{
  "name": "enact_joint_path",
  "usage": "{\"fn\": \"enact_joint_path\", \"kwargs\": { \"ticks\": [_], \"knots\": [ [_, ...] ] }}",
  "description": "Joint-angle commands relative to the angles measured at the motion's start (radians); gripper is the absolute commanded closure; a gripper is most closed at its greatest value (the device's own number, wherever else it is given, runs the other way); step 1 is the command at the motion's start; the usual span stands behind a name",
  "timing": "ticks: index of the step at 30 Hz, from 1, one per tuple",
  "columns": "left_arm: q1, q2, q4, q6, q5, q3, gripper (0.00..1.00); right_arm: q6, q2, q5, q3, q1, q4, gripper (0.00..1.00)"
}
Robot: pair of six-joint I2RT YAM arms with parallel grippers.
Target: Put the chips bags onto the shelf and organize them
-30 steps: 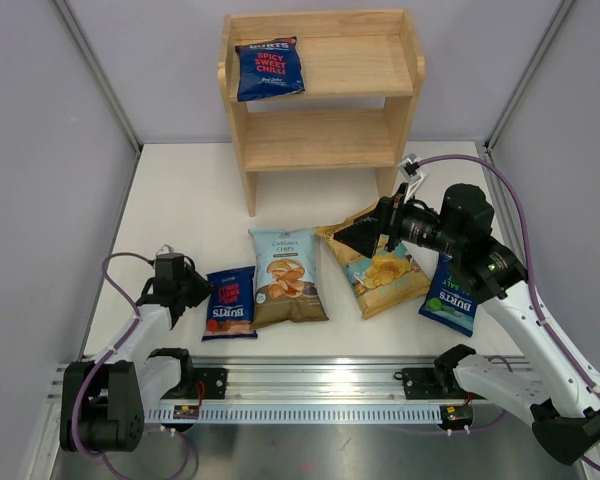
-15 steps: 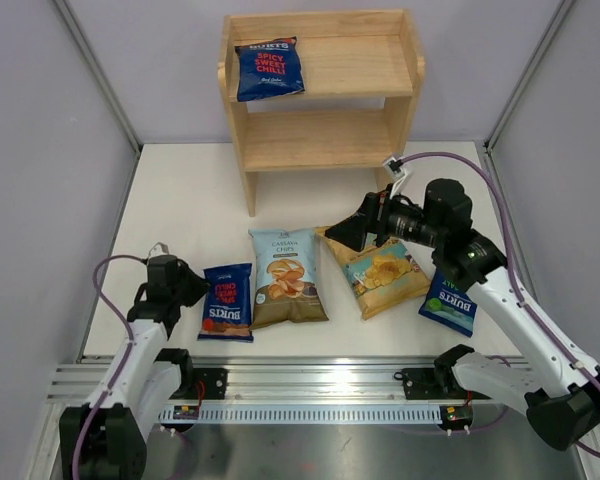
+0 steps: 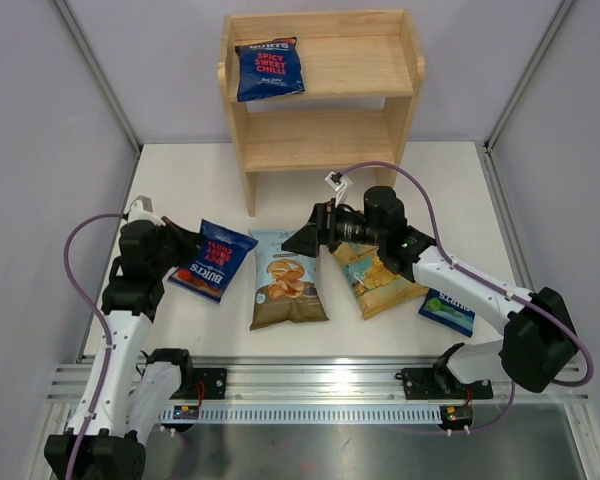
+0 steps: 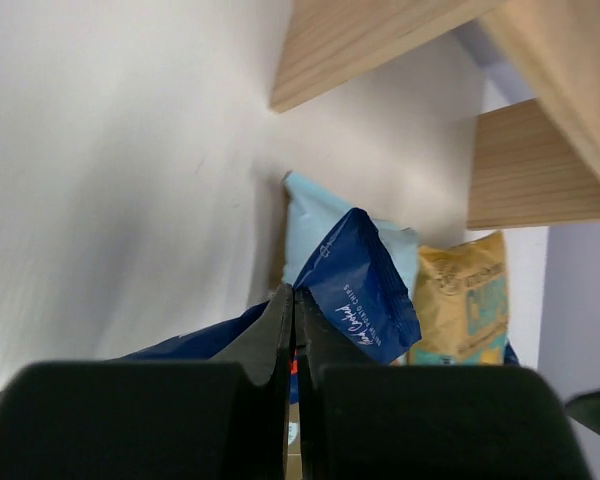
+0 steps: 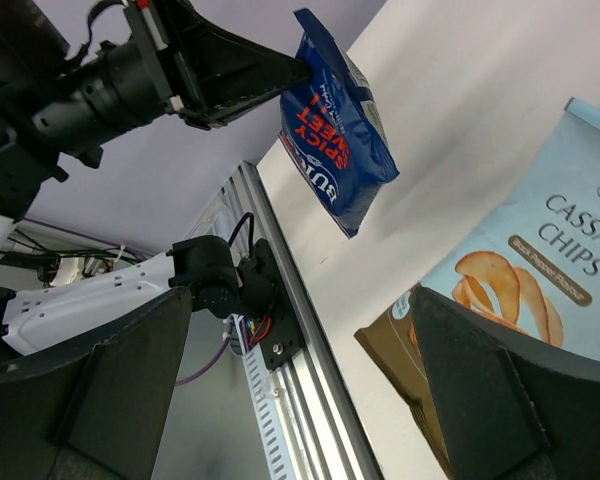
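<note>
My left gripper (image 3: 187, 246) is shut on the edge of a small dark blue red-lettered chips bag (image 3: 213, 261), which hangs tilted above the table; the shut jaws (image 4: 295, 300) pinch it (image 4: 365, 300). Another red-lettered blue bag (image 3: 269, 68) lies on the top tier of the wooden shelf (image 3: 320, 140). The pale-blue Cassava bag (image 3: 287, 278), the yellow and teal bag (image 3: 385, 282) and a green-marked blue bag (image 3: 448, 308) lie flat on the table. My right gripper (image 3: 306, 240) stands open over the Cassava bag's top right corner. Its wrist view shows the held bag (image 5: 335, 135) and the Cassava bag (image 5: 540, 270).
The shelf stands at the back centre against the wall, both side panels reaching the table. A metal rail (image 3: 310, 385) with the arm bases runs along the near edge. Grey walls close in left and right. The right arm's purple cable (image 3: 420, 190) arcs above the yellow bag.
My left gripper closed on the small blue bag and lifted it up and back from beside the Cassava bag. The right arm swung left from over the yellow bag to the Cassava bag.
</note>
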Motion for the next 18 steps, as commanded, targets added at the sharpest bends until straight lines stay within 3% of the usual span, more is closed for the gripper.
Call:
{"fn": "enact_joint_path", "kwargs": {
  "ticks": [1,7,18],
  "knots": [
    [-0.025,-0.014,-0.011,0.038,0.060,0.109,1.00,0.013,0.031,0.029,-0.011,0.037,0.234,0.01],
    [-0.073,-0.007,0.035,-0.004,0.150,0.186,1.00,-0.018,0.082,0.113,-0.037,0.089,0.380,0.01],
    [-0.280,-0.005,0.107,-0.076,0.095,0.292,1.00,-0.010,0.162,0.084,-0.011,0.141,0.494,0.01]
  ]
}}
